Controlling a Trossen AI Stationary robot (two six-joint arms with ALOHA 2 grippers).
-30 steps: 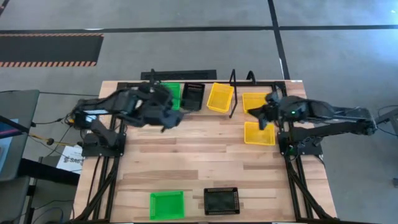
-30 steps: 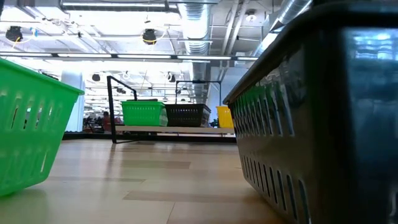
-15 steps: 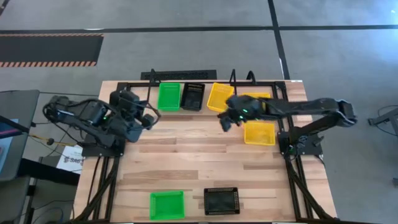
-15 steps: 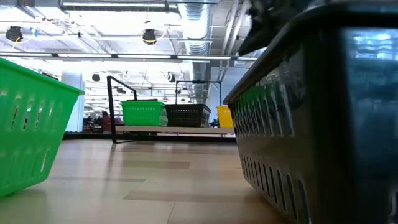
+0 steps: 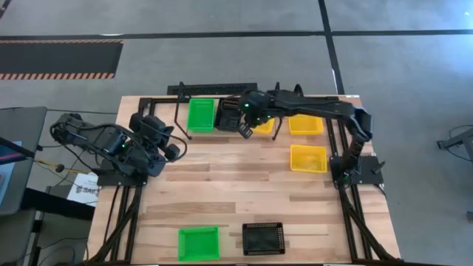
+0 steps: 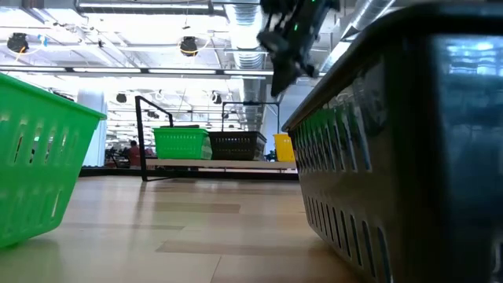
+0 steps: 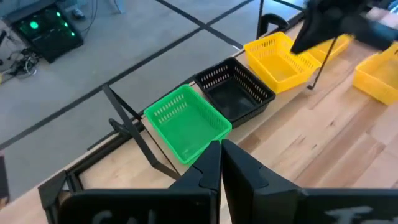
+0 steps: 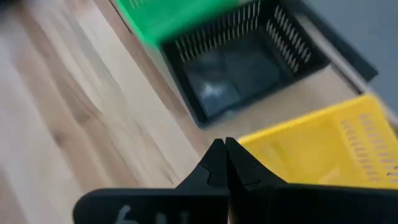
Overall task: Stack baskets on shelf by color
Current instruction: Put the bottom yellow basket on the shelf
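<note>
On the shelf [image 6: 236,164] at the table's far edge stand a green basket [image 5: 200,114], a black basket [image 5: 228,113] and a yellow basket [image 5: 261,126], side by side. My right gripper [image 5: 244,130] hangs shut above the gap between the black basket [image 8: 242,62] and the yellow one [image 8: 317,149], touching nothing. My left gripper [image 5: 174,148] is shut and drawn back at the left, facing the green basket [image 7: 186,121]. Other baskets lie off the shelf: yellow [image 5: 305,123], yellow [image 5: 308,157], green [image 5: 198,243], black [image 5: 263,238].
The shelf's black wire legs [image 5: 276,111] stand up beside the yellow baskets. The middle of the wooden tabletop [image 5: 236,185] is bare. In the low view the near green basket [image 6: 39,157] and the near black basket [image 6: 409,141] fill the foreground.
My right gripper has swept toward the table's left edge along the far side, from beside the right-hand yellow baskets to above the black basket, turning as it went. My left gripper has drawn back from the green basket toward the left edge. Both stayed shut. No basket has moved.
</note>
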